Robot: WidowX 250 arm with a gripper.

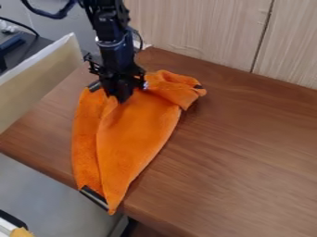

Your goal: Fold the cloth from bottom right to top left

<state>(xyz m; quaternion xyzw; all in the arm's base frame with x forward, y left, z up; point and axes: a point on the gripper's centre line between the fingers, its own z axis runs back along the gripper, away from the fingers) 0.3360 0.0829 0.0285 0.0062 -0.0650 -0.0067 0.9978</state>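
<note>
- Camera view, so the arm (114, 44) comes down from the top edge, left of the middle, and I've got the jaws sitting low over the upper part of the orange cloth (133, 134), pointing down into it
- Honestly can't tell how far open my jaws are from here, or whether they've actually got hold of any fabric, they're too dark against the arm
- The cloth is on the wooden desk (235, 157), left of the middle in my view, kind of a long wedge: wide up by the jaws and tapering to a pointy end at the desk's near edge
- Its left part makes a long narrow strip, with a crease running down between that and the bigger smooth part beside it
- Up top, to the right of the jaws, I see the cloth all bunched and rolled over into a thick lump, with a small dark patch (198, 86) at its right end
- There's a dark strip (94, 197) across the cloth's lower left end, right by the desk edge, and another short dark piece (94, 86) at its upper left corner, just left of the jaws
- Around the setup I've got pale wood panels (192, 28) behind the desk, a cream board (37, 78) standing along the left side, and a black cable (22, 23) up in the left corner
</note>
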